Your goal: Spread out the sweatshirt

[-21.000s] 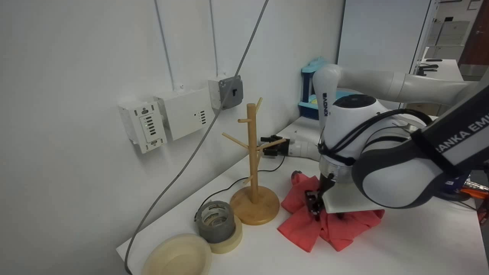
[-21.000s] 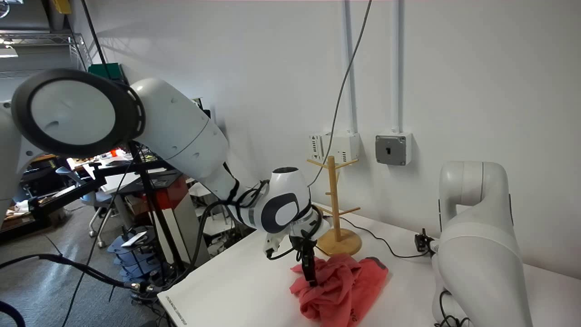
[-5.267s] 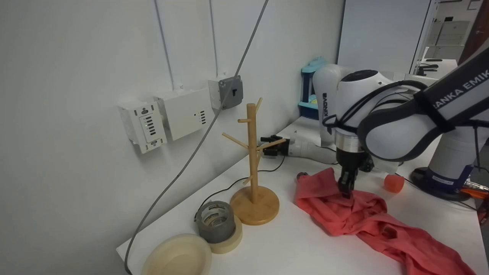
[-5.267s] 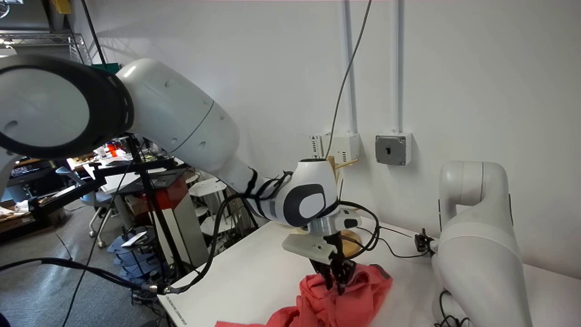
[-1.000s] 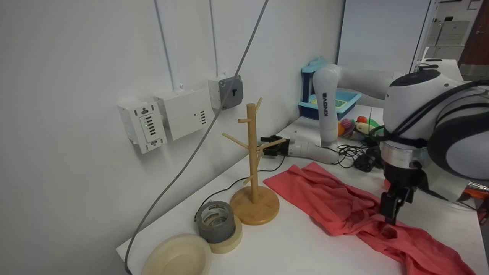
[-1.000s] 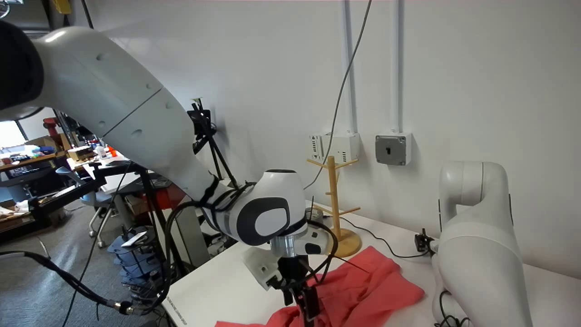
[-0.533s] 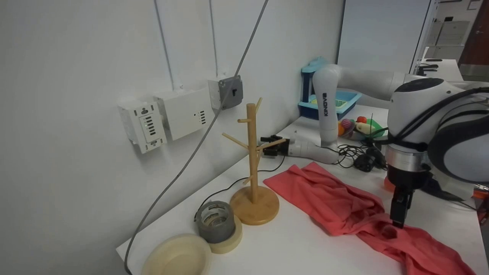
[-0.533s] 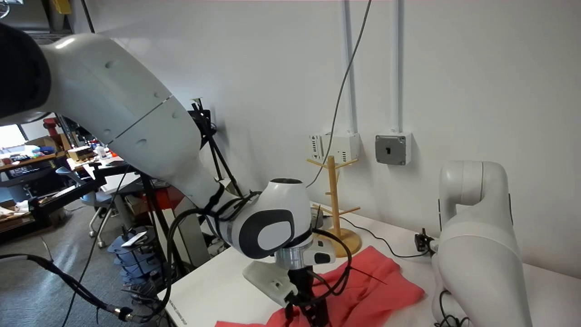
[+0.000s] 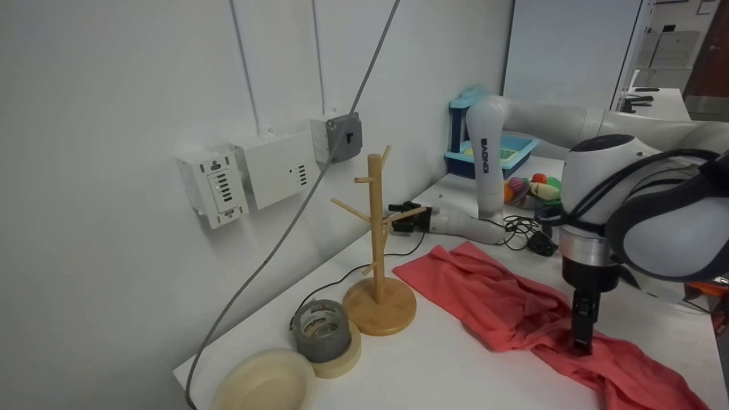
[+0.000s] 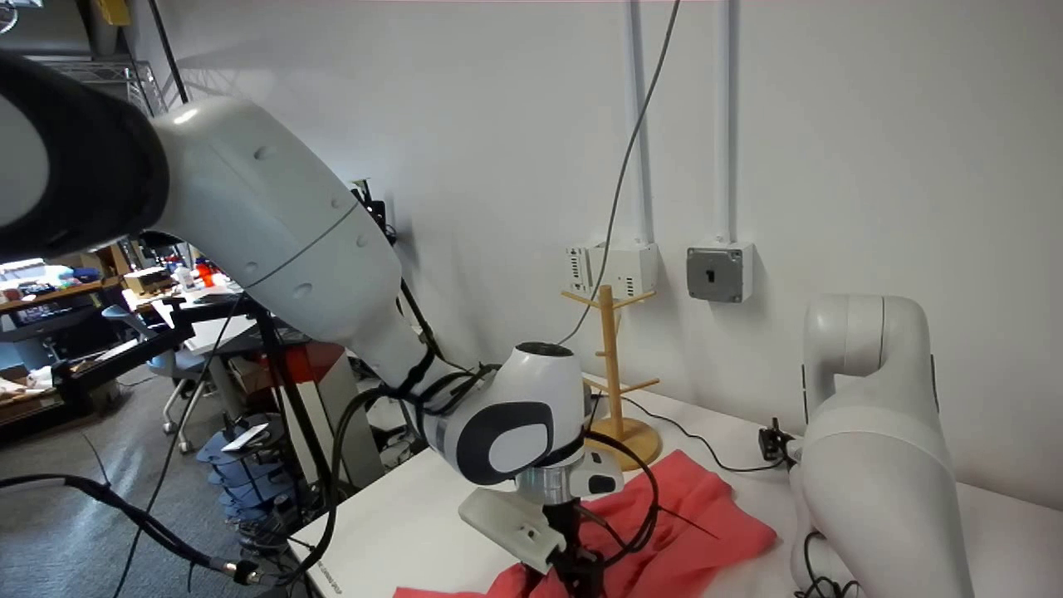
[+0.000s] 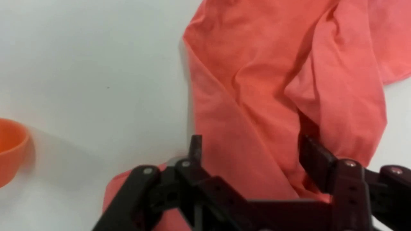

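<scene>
The coral-red sweatshirt (image 9: 501, 307) lies wrinkled in a long strip across the white table, wider at the peg stand end and narrower toward the front right. It also shows in an exterior view (image 10: 681, 531), cut off by the lower edge. My gripper (image 9: 584, 344) points down over the narrower part, its tips at or just above the cloth; contact cannot be told. In the wrist view my gripper (image 11: 250, 141) is open, with folds of the sweatshirt (image 11: 257, 80) between its fingers. One finger (image 11: 316, 160) stands by a dark hollow under a fold.
The wooden peg stand (image 9: 379, 307) stands close to the sweatshirt's wide end. Tape rolls (image 9: 323, 336) and a beige bowl (image 9: 265, 384) are at the near left. A second robot arm (image 9: 464, 225) rests behind. An orange cup (image 11: 11, 150) stands left of the cloth in the wrist view.
The sweatshirt went from a bunched heap to a long strip, its peg stand end flattened since five seconds ago. In the last second my gripper turned and came down onto the narrower part.
</scene>
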Tool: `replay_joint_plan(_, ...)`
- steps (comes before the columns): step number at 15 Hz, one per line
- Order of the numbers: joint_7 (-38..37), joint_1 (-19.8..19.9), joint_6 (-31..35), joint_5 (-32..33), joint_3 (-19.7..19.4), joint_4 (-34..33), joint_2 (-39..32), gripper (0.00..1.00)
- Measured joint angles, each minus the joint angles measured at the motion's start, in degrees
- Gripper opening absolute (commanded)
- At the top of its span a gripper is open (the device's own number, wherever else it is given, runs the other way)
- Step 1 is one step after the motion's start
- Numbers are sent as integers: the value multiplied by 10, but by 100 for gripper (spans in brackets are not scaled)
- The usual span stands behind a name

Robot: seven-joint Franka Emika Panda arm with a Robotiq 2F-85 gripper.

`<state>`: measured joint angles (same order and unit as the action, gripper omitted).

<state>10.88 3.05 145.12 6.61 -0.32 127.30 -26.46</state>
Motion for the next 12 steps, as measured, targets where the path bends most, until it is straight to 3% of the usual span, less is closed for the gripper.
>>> replay_joint_plan(6,14,9,-1,-13,11,-15,-20,4)
replay_joint_plan(7,15,11,-1,-14,11,-16,-20,0)
replay_joint_plan(12,20,12,-1,-14,12,-18,-13,1)
